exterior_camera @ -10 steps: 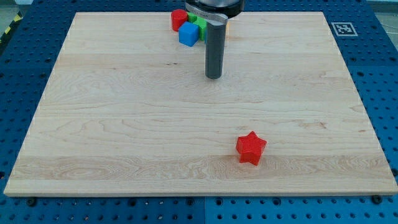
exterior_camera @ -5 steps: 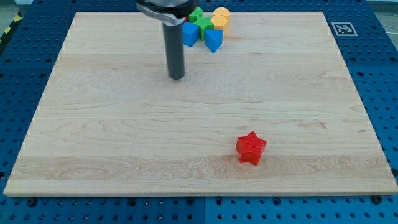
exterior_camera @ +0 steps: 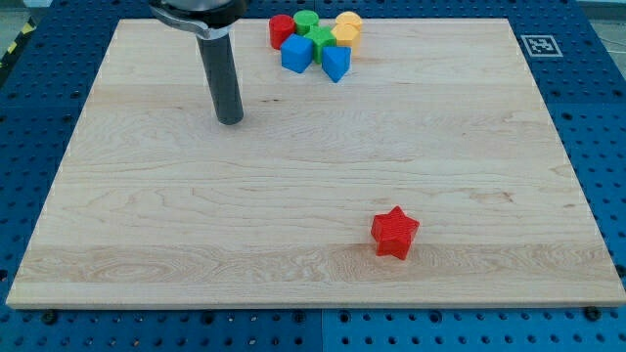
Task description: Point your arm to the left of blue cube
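Observation:
The blue cube (exterior_camera: 296, 54) sits in a cluster of blocks at the view's top centre of the wooden board (exterior_camera: 147, 215). Touching or close around it are a red cylinder (exterior_camera: 282, 29), a green cylinder (exterior_camera: 306, 21), a green block (exterior_camera: 319, 40), a yellow block (exterior_camera: 346, 26) and a blue triangular block (exterior_camera: 335, 63). My tip (exterior_camera: 230, 121) rests on the board to the left of and below the blue cube, about a cube's width or two clear of the cluster. A red star (exterior_camera: 394, 233) lies alone at the lower right.
The board lies on a blue perforated table (exterior_camera: 602, 117). A black and white marker tag (exterior_camera: 540, 44) is at the board's top right corner.
My rod has slid leftwards across the board, from below the cluster's right side to well left of the blue cube. No block has moved.

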Controlling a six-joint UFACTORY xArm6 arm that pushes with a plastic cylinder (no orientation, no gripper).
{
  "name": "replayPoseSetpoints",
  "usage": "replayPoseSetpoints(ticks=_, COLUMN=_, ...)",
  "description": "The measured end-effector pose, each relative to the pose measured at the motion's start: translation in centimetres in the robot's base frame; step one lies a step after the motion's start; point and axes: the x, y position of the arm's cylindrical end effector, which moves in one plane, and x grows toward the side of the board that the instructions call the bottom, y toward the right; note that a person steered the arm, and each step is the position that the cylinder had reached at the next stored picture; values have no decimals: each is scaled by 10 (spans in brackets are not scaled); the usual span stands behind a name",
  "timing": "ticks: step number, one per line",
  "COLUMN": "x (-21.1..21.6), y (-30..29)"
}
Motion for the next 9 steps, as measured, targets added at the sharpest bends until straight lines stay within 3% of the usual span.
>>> replayPoseSetpoints(ticks=2, x=-49, y=-44)
replayPoseSetpoints(ticks=4, x=-100, y=-20)
replayPoseSetpoints(ticks=9, x=-103, y=6)
